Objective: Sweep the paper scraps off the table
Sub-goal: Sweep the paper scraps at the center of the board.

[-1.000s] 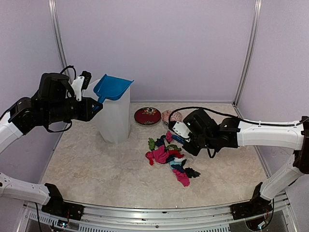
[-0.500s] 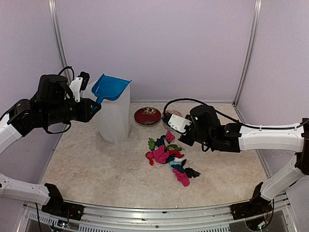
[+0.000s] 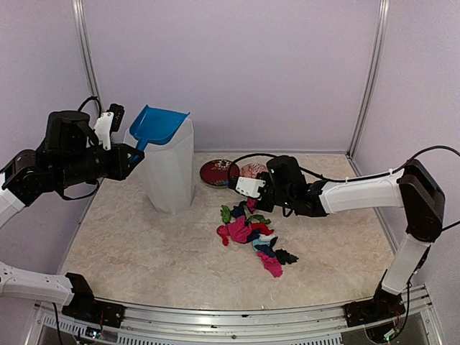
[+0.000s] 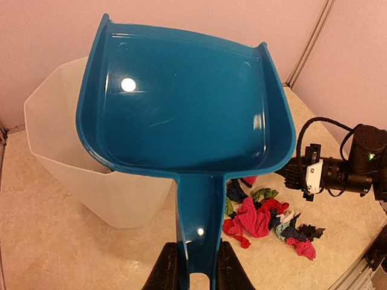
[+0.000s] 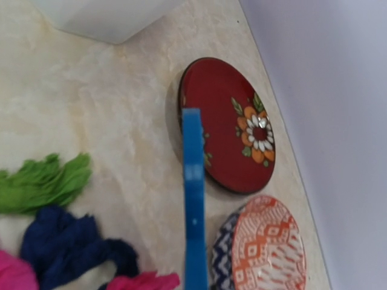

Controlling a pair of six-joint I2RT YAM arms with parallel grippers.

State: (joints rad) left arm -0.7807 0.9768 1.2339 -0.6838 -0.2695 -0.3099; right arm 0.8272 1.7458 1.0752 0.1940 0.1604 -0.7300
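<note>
Left arm: raised at the left side, elbow folded, forearm level and pointing toward the back centre. Left claw (image 4: 198, 269) was clamped narrow on the flat handle of the blue dustpan (image 4: 181, 103). The pan was hard glossy plastic with a raised rim and a lamp glint on its floor. It sat over the mouth of the white bin (image 3: 171, 176). The bin was tall, translucent and faceted, and stood on the table (image 3: 122, 248) at back left.

Right arm: stretched low from the right, white link nearly flat over the table. Right claw (image 3: 249, 188) was held above the far edge of the paper scraps (image 3: 253, 233). In the wrist view a narrow blue bar (image 5: 194, 205) ran up from the bottom edge. My fingers were out of frame there, so I could not tell how the claw was set.

Scraps: one loose heap at mid-table, crumpled wads in pink, red, navy, green, teal and black, well apart from the bin. Green (image 5: 47, 181) and navy (image 5: 72, 248) wads looked fibrous up close.

Behind the heap lay a red floral bowl (image 5: 233, 130) and an orange-patterned bowl (image 5: 266, 254), side by side. The table surface was mottled beige, like marble.
</note>
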